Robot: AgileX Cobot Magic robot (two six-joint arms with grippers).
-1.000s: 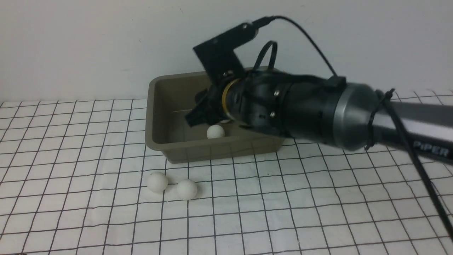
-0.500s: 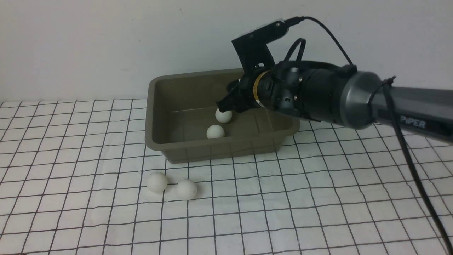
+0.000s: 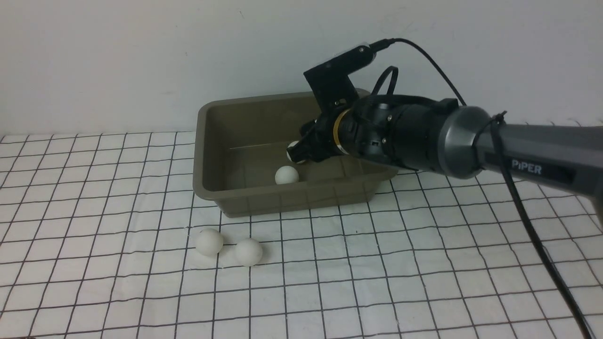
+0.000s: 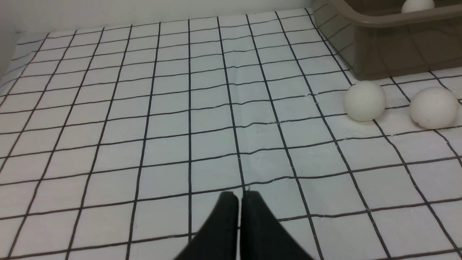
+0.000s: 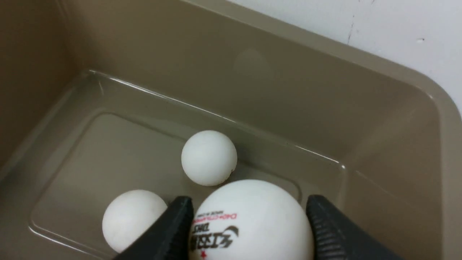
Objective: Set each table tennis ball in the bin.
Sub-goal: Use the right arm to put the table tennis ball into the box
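Note:
My right gripper (image 3: 296,153) hangs over the olive-grey bin (image 3: 207,141), shut on a white table tennis ball (image 5: 252,220) with a dark printed mark. Both fingers (image 5: 169,231) press on its sides. Two more balls (image 5: 209,157) (image 5: 131,218) lie on the bin's floor just beyond it. Only one of them (image 3: 287,174) shows plainly in the front view. Two balls (image 3: 209,242) (image 3: 248,252) rest side by side on the checked cloth in front of the bin. My left gripper (image 4: 240,195) is shut and empty, low over the cloth, with those two balls (image 4: 364,100) (image 4: 434,107) off to one side.
The white cloth with a black grid (image 3: 377,282) covers the table. A white wall (image 3: 141,56) rises right behind the bin. The right arm (image 3: 471,141) reaches across the bin's right end, and its cable (image 3: 541,245) trails down at the right.
The right wrist swung right, toward the bin's middle, then dipped a little lower with the ball still held. The balls on the cloth stayed put.

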